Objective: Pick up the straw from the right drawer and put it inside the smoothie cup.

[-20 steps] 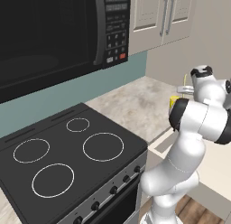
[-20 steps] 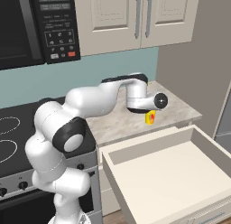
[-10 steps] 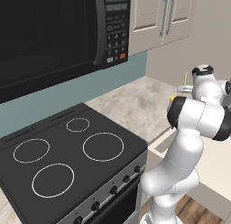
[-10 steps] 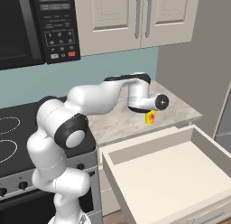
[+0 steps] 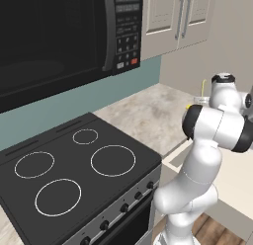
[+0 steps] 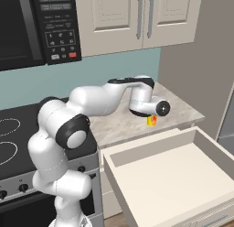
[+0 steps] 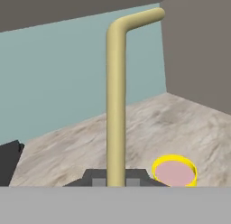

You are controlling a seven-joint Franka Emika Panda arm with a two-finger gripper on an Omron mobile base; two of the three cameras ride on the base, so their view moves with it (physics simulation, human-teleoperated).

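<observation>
In the hand view my gripper (image 7: 116, 180) is shut on the straw (image 7: 116, 105), a yellowish stick with a bent top that rises upright between the dark fingertips (image 7: 96, 178). The smoothie cup (image 7: 174, 171), yellow-rimmed with pink inside, stands on the counter just right of the fingertips. In the right base view the hand hovers over the cup (image 6: 152, 120) near the counter's front edge. The right drawer (image 6: 137, 153) stands pulled open below it, pale cream, with nothing showing inside. From the left base view the straw (image 5: 203, 87) shows as a thin line beside the arm's wrist.
A black stove (image 5: 84, 165) with ring burners lies left of the marble counter (image 6: 119, 123). A microwave (image 5: 59, 36) and cream wall cabinets (image 6: 137, 20) hang above. A grey side wall (image 6: 201, 61) bounds the counter on the right.
The hand with the straw has crept slightly to the right and down, closer to the cup. The gripper stays shut and nothing else has moved.
</observation>
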